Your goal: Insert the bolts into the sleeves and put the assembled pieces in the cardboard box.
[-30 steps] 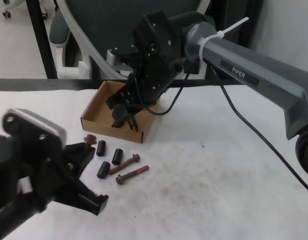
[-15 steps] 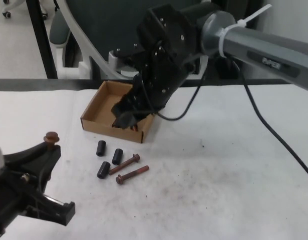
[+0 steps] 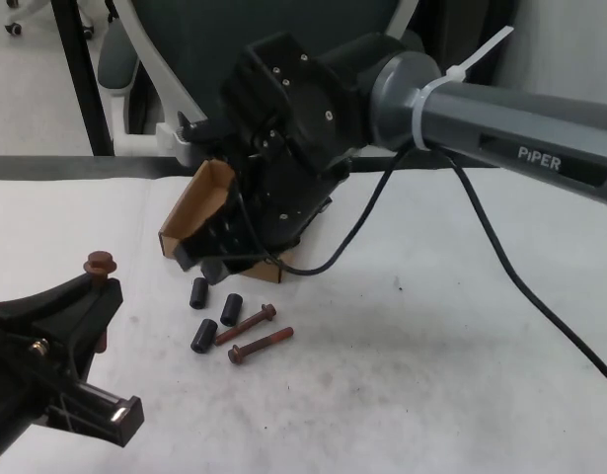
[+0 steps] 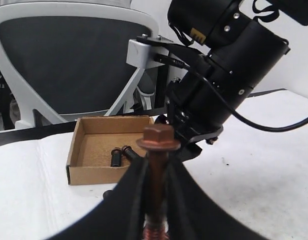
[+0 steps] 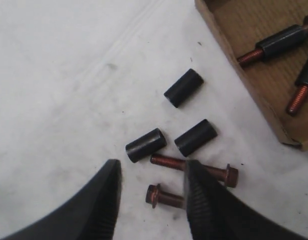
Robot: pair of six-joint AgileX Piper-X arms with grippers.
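Clamping a bolt (image 4: 157,142) upright above the worktop (image 3: 431,375), well apart from the box (image 4: 103,175), the left fingers (image 4: 135,187) could let it tilt before mating, while the right fingers (image 5: 106,195), apart over three sleeves (image 5: 145,145) crowded against two loose bolts (image 5: 204,170), may knock a neighbour rolling.

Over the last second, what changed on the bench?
Left gripper pulled back from the loose sleeves, bolt clamped. Right gripper, open, swung from over the cardboard box down toward the sleeves. Three sleeves and two loose bolts stayed put.
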